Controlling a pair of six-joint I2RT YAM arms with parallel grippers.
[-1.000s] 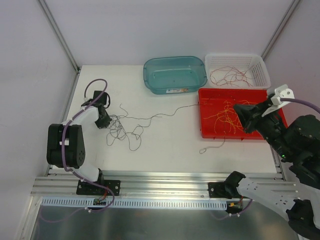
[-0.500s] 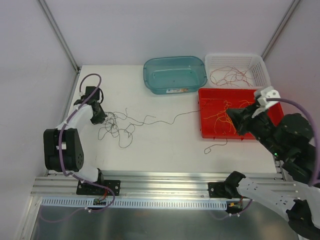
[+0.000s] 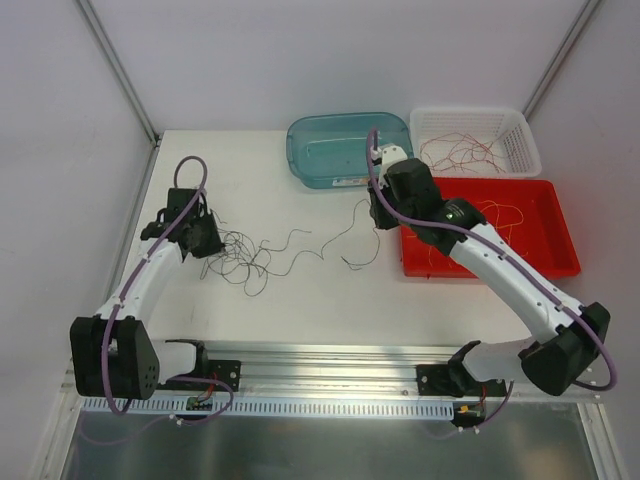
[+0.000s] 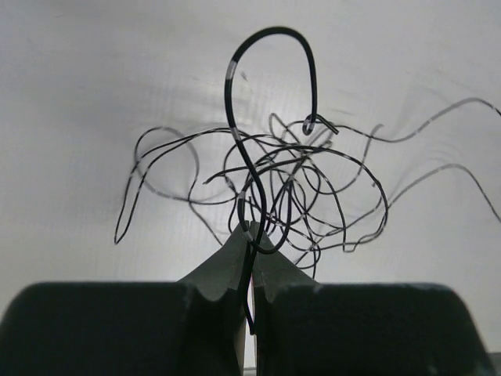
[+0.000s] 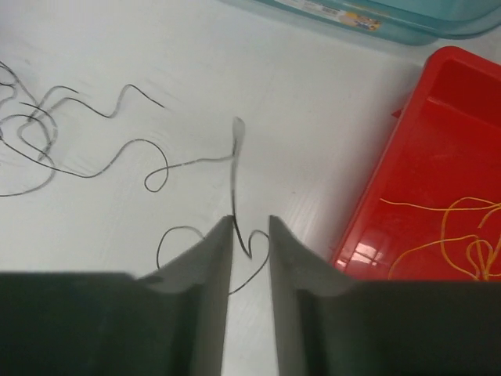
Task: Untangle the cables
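Your left tool (image 4: 250,249): closed, pinching a dark cable (image 4: 232,86) that arches up from its tips. The tangle (image 4: 313,196) lies on the table (image 4: 78,78) just ahead of it, spreading rightward.

Your right tool (image 5: 251,223): fingers narrowly parted, gripping nothing. A loose strand (image 5: 196,162) runs from the gap ahead, then off leftward. Your right arm is nearer that free end; judge the pull along its length.

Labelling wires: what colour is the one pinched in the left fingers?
Black; the wire shows best in the left wrist view.
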